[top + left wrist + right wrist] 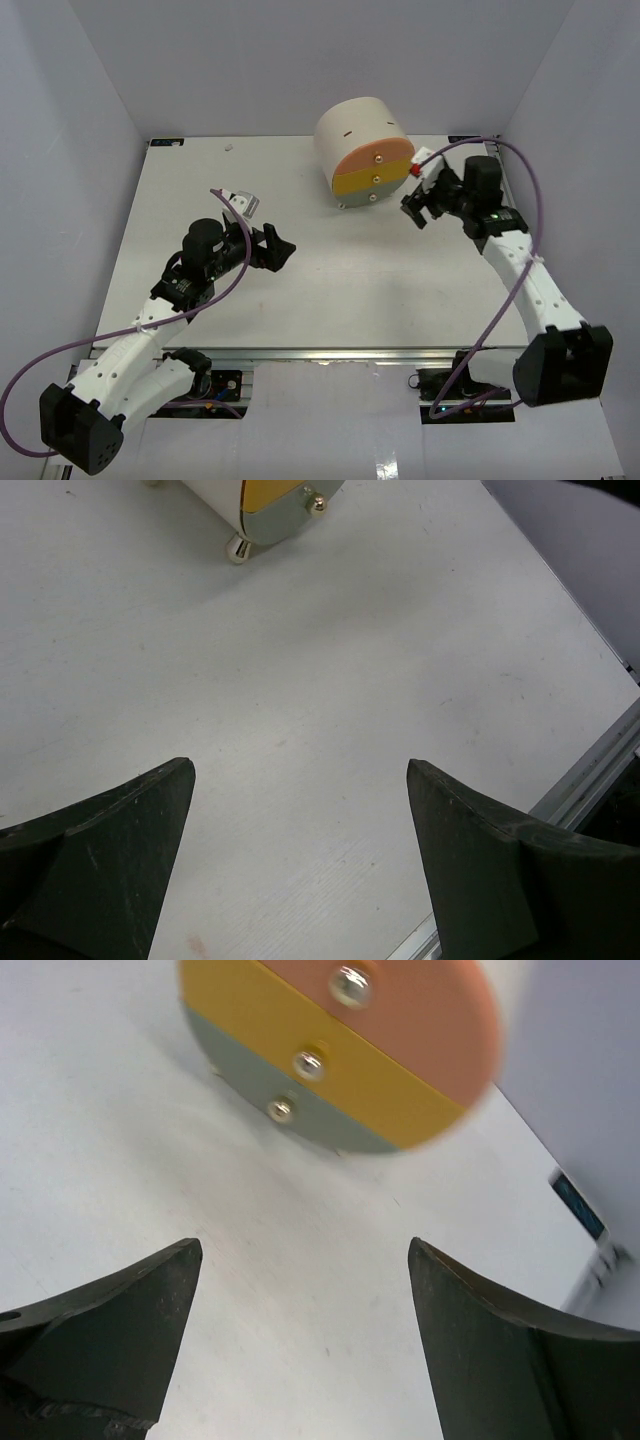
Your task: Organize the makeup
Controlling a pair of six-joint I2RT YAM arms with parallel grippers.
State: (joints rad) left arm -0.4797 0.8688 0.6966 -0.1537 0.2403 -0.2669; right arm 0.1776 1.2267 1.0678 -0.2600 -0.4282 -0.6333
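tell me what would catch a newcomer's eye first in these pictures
The cream round box, with its orange, yellow and grey drawer fronts, stands out at the far side of the white table, right of centre. The right gripper hangs open just beside that drawer face, holding nothing. The left gripper is open too, over bare table further left.
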